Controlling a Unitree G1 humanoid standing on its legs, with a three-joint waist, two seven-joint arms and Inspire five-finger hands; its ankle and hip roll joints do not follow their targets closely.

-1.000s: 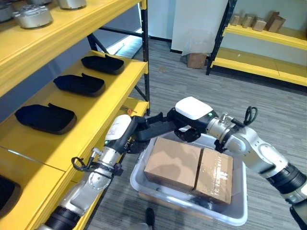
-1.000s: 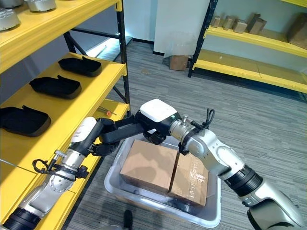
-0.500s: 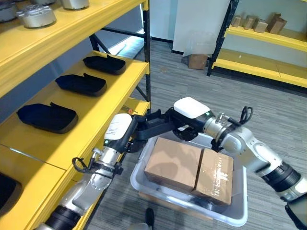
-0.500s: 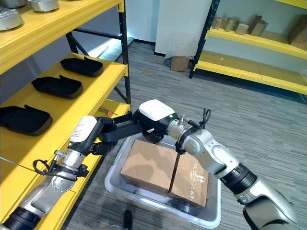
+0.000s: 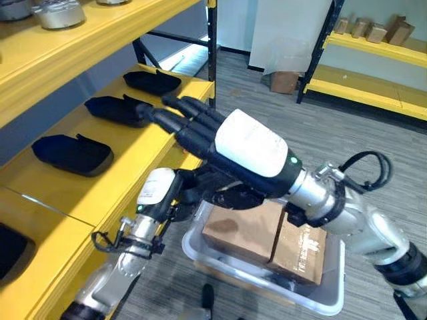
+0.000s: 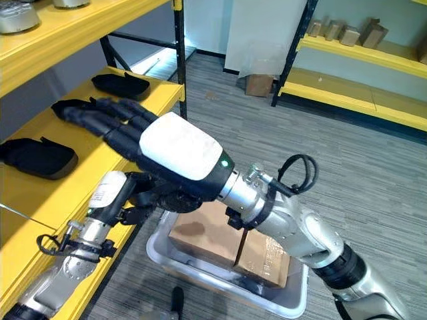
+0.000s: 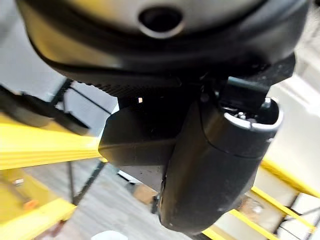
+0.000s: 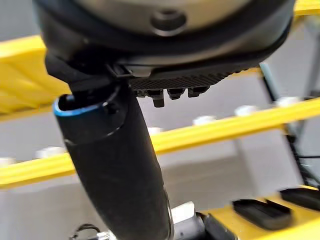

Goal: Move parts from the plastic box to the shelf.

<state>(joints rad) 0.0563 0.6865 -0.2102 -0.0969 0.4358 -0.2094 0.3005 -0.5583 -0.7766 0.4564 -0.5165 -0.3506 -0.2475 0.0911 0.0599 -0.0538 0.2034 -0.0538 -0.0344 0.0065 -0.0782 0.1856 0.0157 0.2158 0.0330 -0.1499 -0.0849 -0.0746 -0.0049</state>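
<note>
Risen from the plastic box (image 5: 200,257) toward the shelf (image 5: 143,157): right robot hand (image 5: 233,143), fingers straight, empty. Left robot hand (image 5: 190,193) below; grips a black tray. Parts (image 5: 243,230) in box. Step: handing over the tray. Requires reaching down again.

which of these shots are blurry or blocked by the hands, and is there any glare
Left eye view: the right hand looms close, hiding part of the yellow shelf; the cardboard boxes stay sharp. Left wrist view: the left hand blocks most of it, background soft. Right wrist view: thumb sharp, shelves behind blurred. A bright patch shows on the floor past the shelf post.
</note>
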